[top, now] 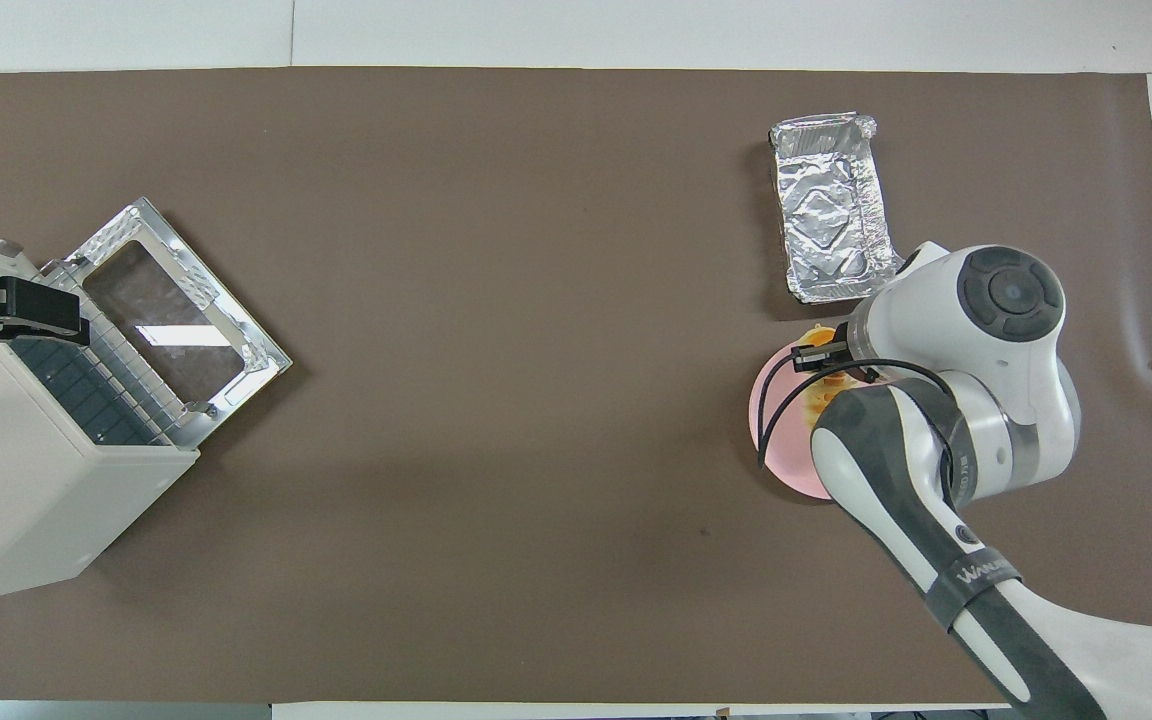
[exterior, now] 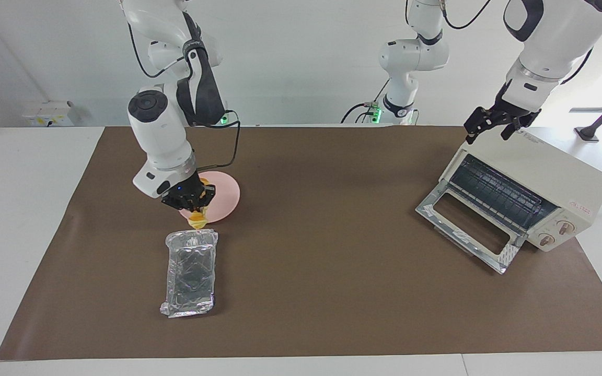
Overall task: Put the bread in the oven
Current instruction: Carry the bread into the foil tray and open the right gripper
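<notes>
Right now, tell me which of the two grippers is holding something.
The right gripper, over the round pink plate, is shut on the yellow-orange ridged bread. The left gripper is open, empty, over the cream-white oven.

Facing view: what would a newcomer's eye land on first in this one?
Probably the right hand, shut on the yellow bread and holding it over the edge of the pink plate, beside the foil tray. Next, the cream oven at the left arm's end of the table, its glass door dropped open, with the left hand waiting open over its top.
</notes>
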You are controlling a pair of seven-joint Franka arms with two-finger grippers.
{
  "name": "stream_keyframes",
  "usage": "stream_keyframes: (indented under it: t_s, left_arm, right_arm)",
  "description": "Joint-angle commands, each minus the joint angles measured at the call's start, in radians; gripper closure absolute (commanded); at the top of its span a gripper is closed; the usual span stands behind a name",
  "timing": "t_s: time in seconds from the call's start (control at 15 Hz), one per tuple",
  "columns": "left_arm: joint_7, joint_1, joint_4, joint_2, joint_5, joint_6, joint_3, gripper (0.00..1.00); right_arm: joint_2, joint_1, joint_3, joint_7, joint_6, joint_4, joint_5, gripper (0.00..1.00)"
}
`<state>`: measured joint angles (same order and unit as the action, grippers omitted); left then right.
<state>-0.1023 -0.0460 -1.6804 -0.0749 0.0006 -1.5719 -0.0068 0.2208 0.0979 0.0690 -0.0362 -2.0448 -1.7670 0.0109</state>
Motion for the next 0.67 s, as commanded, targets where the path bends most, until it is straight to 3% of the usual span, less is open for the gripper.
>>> stream_keyframes:
  t_s: [0.0, 0.13, 0.4, 0.6]
  left_arm:
    - [0.000, 0.003, 0.013, 0.000, -0.016, 0.021, 0.002, 0.00]
    - [0.000, 0.005, 0.013, 0.000, -0.016, 0.021, 0.002, 0.00]
    - [0.000, 0.003, 0.013, 0.000, -0.016, 0.021, 0.002, 0.00]
    - [0.000, 0.005, 0.013, 0.000, -0.016, 0.021, 0.002, 0.00]
  right_arm:
    - [0.207, -0.012, 0.003, 0.029, 0.119, 0.295, 0.000, 1.00]
    - [0.303, -0.010, 0.002, 0.029, 0.169, 0.412, 0.017, 1.00]
    - [0.449, -0.012, -0.001, 0.067, 0.140, 0.546, 0.040, 1.00]
    - [0.491, -0.027, -0.003, 0.076, 0.088, 0.552, 0.057, 1.00]
